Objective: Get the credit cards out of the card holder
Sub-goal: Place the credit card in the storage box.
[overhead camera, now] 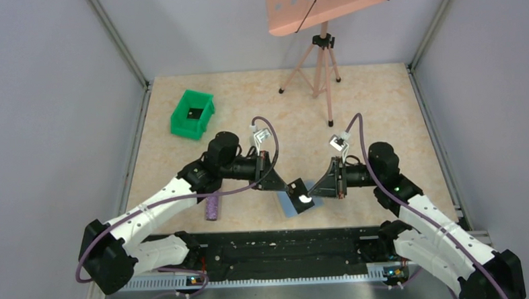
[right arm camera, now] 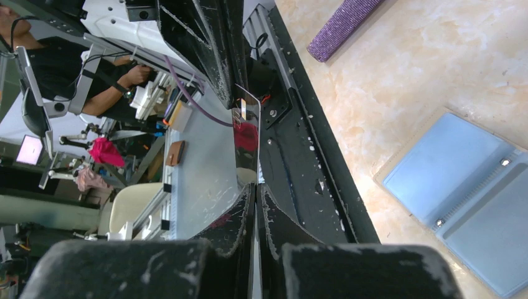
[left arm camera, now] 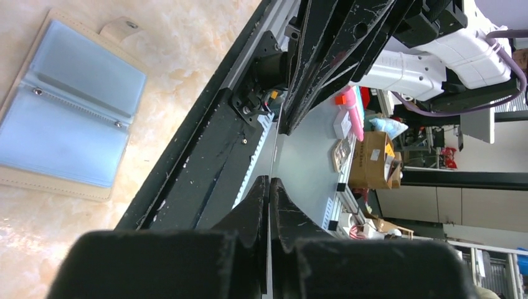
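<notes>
Now | card holder (left arm camera: 68,112) open | right tool (right arm camera: 256,190) grips card (right arm camera: 246,131)

The beige marbled tabletop (overhead camera: 381,104) is enclosed left, back and right by plain grey walls (overhead camera: 44,98), with aluminium posts (overhead camera: 117,41) at the rear corners and a black rail (overhead camera: 286,246) along the near edge. A pink perforated board (overhead camera: 329,2) on a pink tripod (overhead camera: 322,44) stands toward the back, under even, diffuse light. Beyond the enclosure the wrist views show a cluttered room with a cardboard box (left arm camera: 373,156), a pale chair (right arm camera: 127,208) and a lit monitor (right arm camera: 30,149).
</notes>
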Robot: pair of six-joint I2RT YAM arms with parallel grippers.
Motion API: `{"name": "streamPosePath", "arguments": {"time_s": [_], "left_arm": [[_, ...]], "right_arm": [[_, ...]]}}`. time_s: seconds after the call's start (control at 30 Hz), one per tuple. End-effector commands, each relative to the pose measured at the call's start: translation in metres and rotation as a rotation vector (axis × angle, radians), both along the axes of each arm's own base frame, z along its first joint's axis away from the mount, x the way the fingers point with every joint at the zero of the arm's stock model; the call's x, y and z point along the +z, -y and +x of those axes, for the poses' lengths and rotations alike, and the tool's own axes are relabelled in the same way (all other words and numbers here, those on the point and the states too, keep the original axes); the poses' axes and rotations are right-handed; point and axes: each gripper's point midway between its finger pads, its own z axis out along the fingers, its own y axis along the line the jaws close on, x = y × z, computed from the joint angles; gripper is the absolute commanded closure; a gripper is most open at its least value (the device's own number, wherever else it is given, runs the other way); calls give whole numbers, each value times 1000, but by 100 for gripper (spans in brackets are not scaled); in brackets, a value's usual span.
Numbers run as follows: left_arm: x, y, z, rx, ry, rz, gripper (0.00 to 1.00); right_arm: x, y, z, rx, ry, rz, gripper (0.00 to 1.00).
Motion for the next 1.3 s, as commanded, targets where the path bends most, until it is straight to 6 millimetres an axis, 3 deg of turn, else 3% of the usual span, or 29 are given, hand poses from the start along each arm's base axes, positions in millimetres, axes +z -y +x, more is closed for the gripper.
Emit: {"name": "streamPosePath", "arguments": {"time_s": [0.0,0.2,0.3,0.4,0.5,0.6,0.8,1.03,1.27], "left_arm": [[10,-1,9,24,68,-33,100],[9,-17,38,168,128,31,100],[5,-35,63,305,178,102,100],[4,-60,94,454,240,183,100],[4,-96,129,609,262,290,100],[4,-148,168,780,242,384,100],[3,-228,230,993,187,455,100],[13,-298,283,1237,267,560,100],[10,-335,325,1326,331,668,100]], "right_arm": [[7,0,12,-48,36,2,95],[17,8,27,-182,53,-57,51],[25,14,32,-245,69,-76,31],[32,18,32,-277,75,-80,4],[31,20,31,-289,76,-91,1],[28,23,31,-302,80,-103,1],[11,24,26,-288,45,-122,1],[3,23,24,-271,32,-129,1],[3,20,30,-267,28,-142,1]]}}
